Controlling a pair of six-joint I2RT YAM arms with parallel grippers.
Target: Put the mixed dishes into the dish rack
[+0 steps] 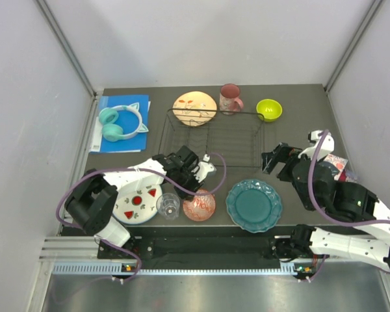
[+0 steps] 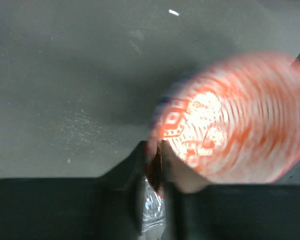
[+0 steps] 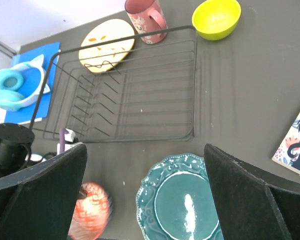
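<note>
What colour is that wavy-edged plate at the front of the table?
The plate is plain glossy teal; the right wrist view shows it best.

A black thin-wire dish rack (image 1: 211,140) sits mid-surface. A cream floral plate (image 1: 195,108) touches the rack's far-left corner. A pink mug (image 1: 230,98) and a lime-green bowl (image 1: 269,109) stand upright by the far edge. Along the near edge, left to right, are a white plate with red shapes (image 1: 138,203), a small clear glass (image 1: 168,205), a tilted red-patterned bowl (image 1: 199,205) and a flat teal scalloped plate (image 1: 254,205).
</note>
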